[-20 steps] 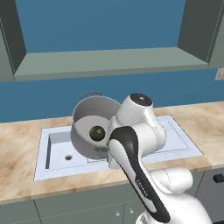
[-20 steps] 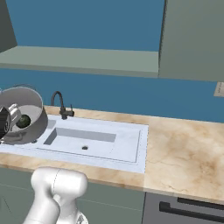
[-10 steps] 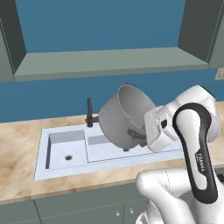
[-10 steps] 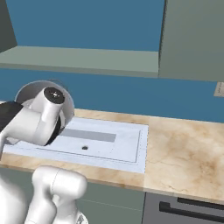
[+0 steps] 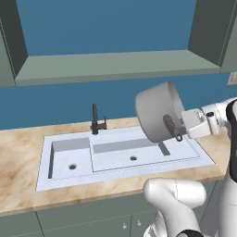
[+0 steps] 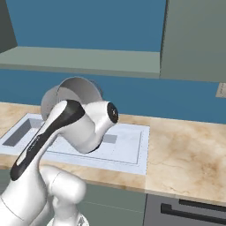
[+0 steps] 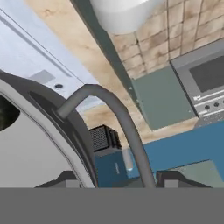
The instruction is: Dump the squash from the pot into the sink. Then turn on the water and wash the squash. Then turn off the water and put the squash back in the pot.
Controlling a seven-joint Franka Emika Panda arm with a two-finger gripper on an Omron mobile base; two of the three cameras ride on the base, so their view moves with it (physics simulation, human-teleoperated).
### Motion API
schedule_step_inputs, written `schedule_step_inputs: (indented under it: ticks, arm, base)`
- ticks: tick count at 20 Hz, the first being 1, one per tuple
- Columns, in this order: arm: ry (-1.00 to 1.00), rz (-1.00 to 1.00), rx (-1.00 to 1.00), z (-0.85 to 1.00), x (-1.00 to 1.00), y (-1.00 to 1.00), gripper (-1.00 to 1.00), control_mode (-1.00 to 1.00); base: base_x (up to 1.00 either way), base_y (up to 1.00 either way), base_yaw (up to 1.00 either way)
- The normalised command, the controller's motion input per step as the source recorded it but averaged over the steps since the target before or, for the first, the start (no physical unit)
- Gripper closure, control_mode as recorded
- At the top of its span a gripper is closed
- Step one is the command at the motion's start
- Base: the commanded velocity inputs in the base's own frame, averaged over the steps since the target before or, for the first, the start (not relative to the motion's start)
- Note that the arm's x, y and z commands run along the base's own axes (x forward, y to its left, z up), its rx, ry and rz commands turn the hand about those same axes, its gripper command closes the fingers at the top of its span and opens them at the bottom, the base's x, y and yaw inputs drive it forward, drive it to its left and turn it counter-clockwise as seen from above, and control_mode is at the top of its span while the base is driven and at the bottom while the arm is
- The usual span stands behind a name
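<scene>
Matt grey metal pot (image 5: 155, 116) (dark loop handles), mottled stone-look counter (image 5: 21, 148).

The pot (image 5: 156, 111) hangs tipped above the sink's (image 5: 194, 152) right end; the faucet (image 5: 96, 120) stands behind the sink.

Flat, even rendered light with no glare and only soft shading; edges are crisp, no motion blur. The pot (image 5: 157, 111) held out from the gripper (image 5: 178, 132) is brightest on its inside. Below it, the sink (image 5: 69, 178) basins carry faint grey shadow on their inner walls.
</scene>
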Motion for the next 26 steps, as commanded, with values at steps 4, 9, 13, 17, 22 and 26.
schedule_step_inputs:
  ticks: [4,9,13,17,22,26]
  arm:
    - [0.49,-0.39,0.44,0.3,-0.05,-0.27,1.0,-1.0]
    - [0.56,-0.37,0.37,0.02,-0.06,-0.07,1.0,-1.0]
    - [0.55,-0.33,0.31,0.0,0.0,0.0,1.0,-1.0]
    - [0.48,-0.25,0.26,0.15,0.0,0.0,1.0,-1.0]
    - [0.44,-0.13,0.24,0.38,0.0,0.01,1.0,-1.0]
    - [0.45,-0.04,0.19,0.42,0.0,0.06,1.0,-1.0]
  base:
    - [0.0,0.0,0.0]
    - [0.0,0.0,0.0]
    - [0.0,0.0,0.0]
    - [0.0,0.0,0.0]
    - [0.0,0.0,0.0]
    - [0.0,0.0,0.0]
